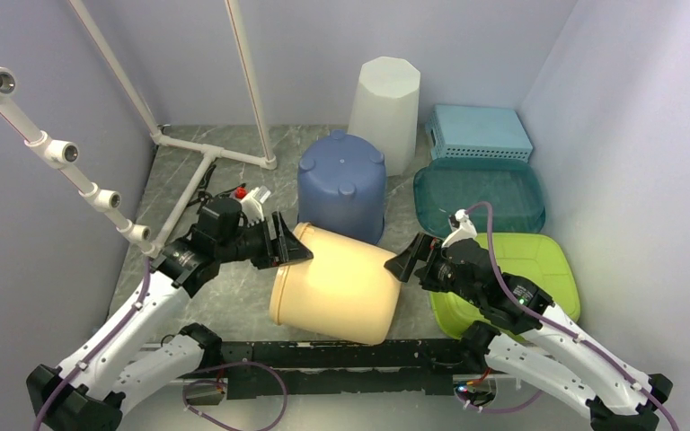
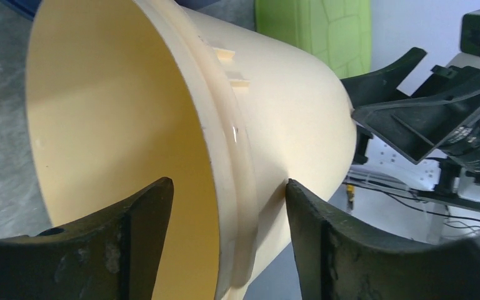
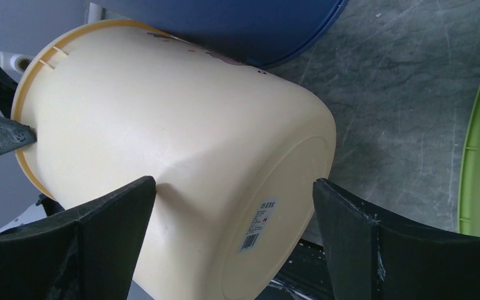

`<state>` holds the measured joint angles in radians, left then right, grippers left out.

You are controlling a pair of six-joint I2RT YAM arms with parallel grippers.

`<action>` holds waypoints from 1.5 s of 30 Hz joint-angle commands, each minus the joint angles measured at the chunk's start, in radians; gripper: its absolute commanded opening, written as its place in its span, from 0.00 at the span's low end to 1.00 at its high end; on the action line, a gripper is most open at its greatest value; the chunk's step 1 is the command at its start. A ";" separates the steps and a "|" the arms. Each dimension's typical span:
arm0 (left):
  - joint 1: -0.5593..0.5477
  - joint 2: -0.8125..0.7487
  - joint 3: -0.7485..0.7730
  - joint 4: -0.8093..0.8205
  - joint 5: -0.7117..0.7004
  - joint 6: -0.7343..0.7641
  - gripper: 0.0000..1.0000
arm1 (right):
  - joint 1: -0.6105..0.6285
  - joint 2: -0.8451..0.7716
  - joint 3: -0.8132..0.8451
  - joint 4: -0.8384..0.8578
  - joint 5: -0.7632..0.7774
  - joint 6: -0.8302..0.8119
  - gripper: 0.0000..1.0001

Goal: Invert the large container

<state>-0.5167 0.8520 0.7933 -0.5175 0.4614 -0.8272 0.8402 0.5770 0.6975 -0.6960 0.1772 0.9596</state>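
The large container (image 1: 337, 283) is a cream plastic bucket lying on its side on the grey table, mouth to the left and base to the right. My left gripper (image 1: 287, 242) is open and straddles the rim (image 2: 228, 184): one finger (image 2: 144, 209) sits inside the mouth, away from the wall, while the other (image 2: 309, 209) is against the outer wall. My right gripper (image 1: 409, 260) is open wide at the base end (image 3: 234, 187). The labelled bottom (image 3: 269, 212) lies between its fingers, and its left finger (image 3: 119, 212) is close to the side wall.
An upturned blue bucket (image 1: 341, 184) stands just behind the container, touching it. A white bin (image 1: 386, 99), a light blue basket (image 1: 478, 130), a teal tray (image 1: 479, 193) and a green tray (image 1: 539, 269) fill the back and right. White pipe frame (image 1: 207, 153) at left.
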 commanded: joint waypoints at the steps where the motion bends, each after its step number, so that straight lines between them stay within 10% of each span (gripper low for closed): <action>1: -0.003 0.022 0.094 -0.171 -0.086 0.130 0.72 | 0.003 0.008 -0.001 -0.035 -0.019 -0.002 1.00; 18: -0.058 0.164 0.344 -0.490 -0.154 0.298 0.26 | 0.003 0.059 -0.031 0.121 -0.194 -0.018 0.80; 31: -0.111 0.073 0.148 -0.234 -0.141 0.173 0.06 | 0.005 0.003 -0.077 0.445 -0.459 0.054 0.80; 45: -0.109 -0.012 -0.001 0.012 -0.103 0.039 0.03 | 0.006 0.024 0.115 0.393 -0.502 -0.024 0.80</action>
<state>-0.5892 0.8330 0.8616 -0.5354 0.2005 -0.7246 0.8196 0.6075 0.7097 -0.6403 -0.1555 0.9077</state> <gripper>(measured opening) 0.266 0.803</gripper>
